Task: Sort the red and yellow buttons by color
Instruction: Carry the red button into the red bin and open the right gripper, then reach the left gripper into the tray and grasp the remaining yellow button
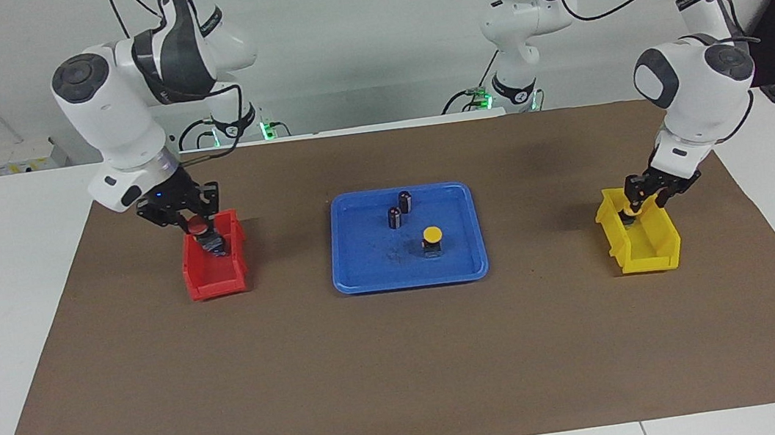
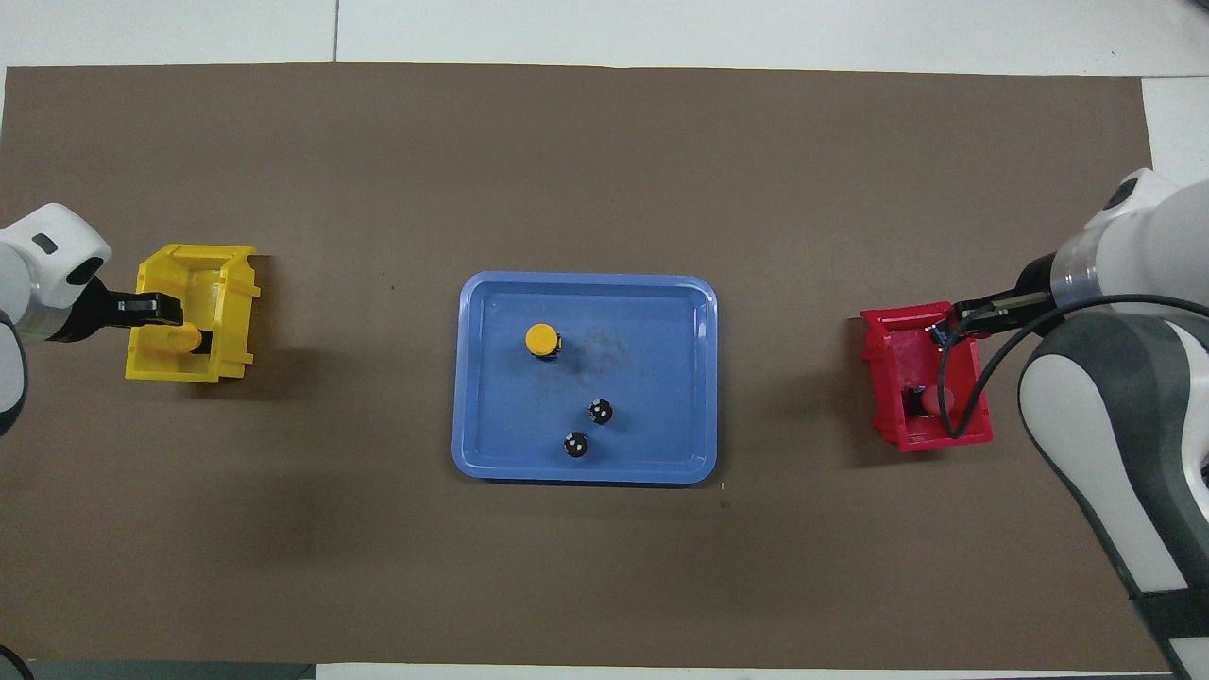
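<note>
Right gripper clamped on a red button over the red bin at frame left, left gripper over the yellow bin at frame right — finger gap unclear, yellow button inside, another yellow button on the blue tray mid-frame.

Right gripper clamped, left gripper over the yellow bin

In the overhead view, a dark cable crosses the red button lying in the red bin, at three o'clock from the blue tray. The picture's edges cut off both arms there.
</note>
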Robot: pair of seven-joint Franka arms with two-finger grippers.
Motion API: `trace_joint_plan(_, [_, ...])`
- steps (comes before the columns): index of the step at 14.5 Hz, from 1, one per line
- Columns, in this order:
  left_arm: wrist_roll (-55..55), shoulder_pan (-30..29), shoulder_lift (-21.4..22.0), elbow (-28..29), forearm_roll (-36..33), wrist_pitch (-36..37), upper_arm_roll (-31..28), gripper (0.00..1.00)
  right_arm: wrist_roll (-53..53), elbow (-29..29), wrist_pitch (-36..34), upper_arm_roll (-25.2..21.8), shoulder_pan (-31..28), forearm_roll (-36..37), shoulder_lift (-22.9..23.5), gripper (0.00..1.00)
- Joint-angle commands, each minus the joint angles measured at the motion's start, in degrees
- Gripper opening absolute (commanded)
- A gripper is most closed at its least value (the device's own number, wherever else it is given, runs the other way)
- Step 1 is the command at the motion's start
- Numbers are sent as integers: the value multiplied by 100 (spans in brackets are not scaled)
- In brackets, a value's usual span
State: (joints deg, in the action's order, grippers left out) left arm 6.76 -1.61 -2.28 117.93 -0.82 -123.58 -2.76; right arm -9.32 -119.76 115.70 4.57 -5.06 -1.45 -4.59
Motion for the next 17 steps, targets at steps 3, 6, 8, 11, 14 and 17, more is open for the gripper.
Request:
trace_joint_plan(3, [-365, 238, 35, -1025, -32, 1097, 231, 100, -193, -741, 515, 96, -109, -119, -297, 25])
trace_joint_plan(6, [-2234, 1309, 52, -1009, -32, 1082, 267, 100, -193, -1224, 1207, 96, -109, -119, -245, 25])
trace_joint_plan(8, [-3324, 2125, -17, -1009, -32, 916, 285, 100, -175, -1400, 1533, 96, -109, -119, -183, 25])
trace_joint_plan(11, [-4900, 3357, -342, -1035, -58, 748, 258, 100, -96, -1629, 1929, 105, -73, -119, -140, 25])
trace_joint_plan(14, [-5702, 4000, -737, -860, -58, 143, 258, 99, -70, -1664, 2104, 105, -56, -119, 81, 26])
trace_joint_plan(17, [-6106, 4379, -1168, -859, -67, -183, 249, 97, 229, -1717, 2185, 105, 111, -119, 81, 36])
